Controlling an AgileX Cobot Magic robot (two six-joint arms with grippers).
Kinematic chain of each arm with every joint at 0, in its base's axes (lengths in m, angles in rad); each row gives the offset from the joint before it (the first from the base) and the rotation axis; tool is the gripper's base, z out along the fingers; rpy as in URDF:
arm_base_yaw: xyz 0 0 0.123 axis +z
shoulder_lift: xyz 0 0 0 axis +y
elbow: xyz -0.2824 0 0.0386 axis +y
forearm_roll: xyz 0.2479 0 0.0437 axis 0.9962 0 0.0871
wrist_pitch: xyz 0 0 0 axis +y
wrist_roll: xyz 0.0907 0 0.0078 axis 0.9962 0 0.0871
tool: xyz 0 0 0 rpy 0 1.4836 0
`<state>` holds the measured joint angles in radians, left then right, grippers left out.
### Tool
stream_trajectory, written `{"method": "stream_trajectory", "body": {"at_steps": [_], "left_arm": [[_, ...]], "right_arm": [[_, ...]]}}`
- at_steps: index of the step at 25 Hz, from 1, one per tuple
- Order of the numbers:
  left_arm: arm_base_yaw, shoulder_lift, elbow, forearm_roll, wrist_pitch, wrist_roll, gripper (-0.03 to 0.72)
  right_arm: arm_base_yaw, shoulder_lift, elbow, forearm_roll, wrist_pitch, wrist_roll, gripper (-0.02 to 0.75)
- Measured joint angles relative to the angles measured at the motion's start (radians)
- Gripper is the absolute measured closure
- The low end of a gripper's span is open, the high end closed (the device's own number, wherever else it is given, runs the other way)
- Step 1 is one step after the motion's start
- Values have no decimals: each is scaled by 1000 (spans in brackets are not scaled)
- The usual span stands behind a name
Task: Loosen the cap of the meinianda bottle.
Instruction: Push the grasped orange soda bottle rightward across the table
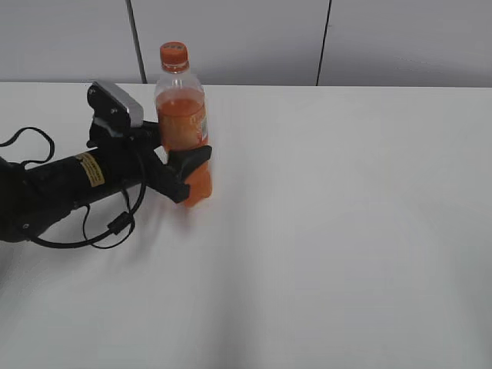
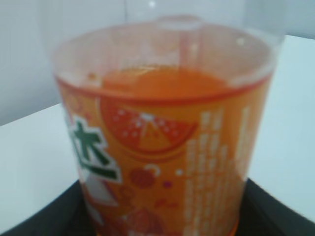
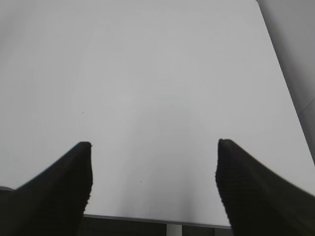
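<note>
The meinianda bottle (image 1: 183, 127) is held just above the white table, clear plastic with orange drink and an orange label. Its orange cap (image 1: 174, 54) sits on top, untouched. My left gripper (image 1: 187, 165) comes in from the left and is shut on the bottle's lower body. In the left wrist view the bottle's label (image 2: 162, 157) fills the frame, with the black jaws at both lower corners. My right gripper (image 3: 153, 147) is open and empty over bare table in the right wrist view. It does not show in the exterior view.
The white table (image 1: 346, 231) stretches right and forward of the bottle. A grey panelled wall (image 1: 307, 38) rises behind the table's far edge. The left arm's black cable (image 1: 100, 231) loops on the table at the left. The table's near edge (image 3: 147, 219) shows under the right gripper.
</note>
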<state>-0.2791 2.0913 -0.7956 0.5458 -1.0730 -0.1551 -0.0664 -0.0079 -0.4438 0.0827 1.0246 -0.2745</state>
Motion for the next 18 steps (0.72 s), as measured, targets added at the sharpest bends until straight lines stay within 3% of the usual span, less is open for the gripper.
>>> {"method": "stream_trajectory", "body": {"at_steps": [11,18], "left_arm": [[-52,2,0,247,-60,-69,260],[-160,2,0,267,-60,-96,260]], "right_arm": [[0,0,0,0,0,0,152],[0,0,0,0,0,-1,152]]}}
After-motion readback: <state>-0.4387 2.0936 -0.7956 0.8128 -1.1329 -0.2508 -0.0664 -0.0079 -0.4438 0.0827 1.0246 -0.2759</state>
